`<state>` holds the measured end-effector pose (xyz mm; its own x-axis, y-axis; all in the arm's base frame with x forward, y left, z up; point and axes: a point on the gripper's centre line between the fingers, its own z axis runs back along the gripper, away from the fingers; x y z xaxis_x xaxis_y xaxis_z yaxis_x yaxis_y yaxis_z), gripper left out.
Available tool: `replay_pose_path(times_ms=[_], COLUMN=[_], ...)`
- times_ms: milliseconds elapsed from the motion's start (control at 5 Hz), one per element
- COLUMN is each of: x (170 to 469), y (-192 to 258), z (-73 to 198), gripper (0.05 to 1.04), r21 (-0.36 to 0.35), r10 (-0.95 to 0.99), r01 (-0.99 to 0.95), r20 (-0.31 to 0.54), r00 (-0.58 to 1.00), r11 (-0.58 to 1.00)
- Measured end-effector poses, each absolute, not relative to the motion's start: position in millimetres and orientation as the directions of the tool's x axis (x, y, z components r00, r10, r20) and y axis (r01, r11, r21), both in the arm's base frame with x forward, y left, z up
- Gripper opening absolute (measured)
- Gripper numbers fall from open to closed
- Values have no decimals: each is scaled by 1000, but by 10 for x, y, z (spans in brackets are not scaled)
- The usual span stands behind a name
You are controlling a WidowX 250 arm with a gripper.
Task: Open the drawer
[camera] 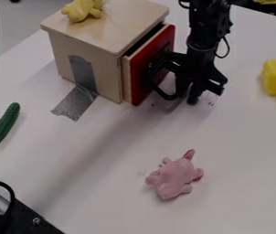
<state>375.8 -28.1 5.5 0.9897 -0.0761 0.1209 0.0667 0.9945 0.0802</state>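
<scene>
Hanging nearly upright from the top edge, right of centre, the arm (203,27) is seen with its gripper (187,95) beside the drawer (141,89) (whether the gripper is open or closed cannot be told). At upper centre, the drawer is set slightly ajar, its red front faced rightward, its long axis slanted steeply from lower left to upper right.

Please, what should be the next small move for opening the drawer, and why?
Probably a gentle pull on the black handle, straight away from the wooden box. The gripper is right at the handle, and the red-fronted drawer stands only slightly out.
</scene>
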Motion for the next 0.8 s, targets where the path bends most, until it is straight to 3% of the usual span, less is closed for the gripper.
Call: replay_pose_path(times_ms=[200,800], x=[3730,3689], y=[-518,-936], z=[91,145], gripper=[147,128], r21=[47,-1], r10=[-97,-126], r01=[92,127], r20=[124,122], r00=[988,985], r11=[995,992])
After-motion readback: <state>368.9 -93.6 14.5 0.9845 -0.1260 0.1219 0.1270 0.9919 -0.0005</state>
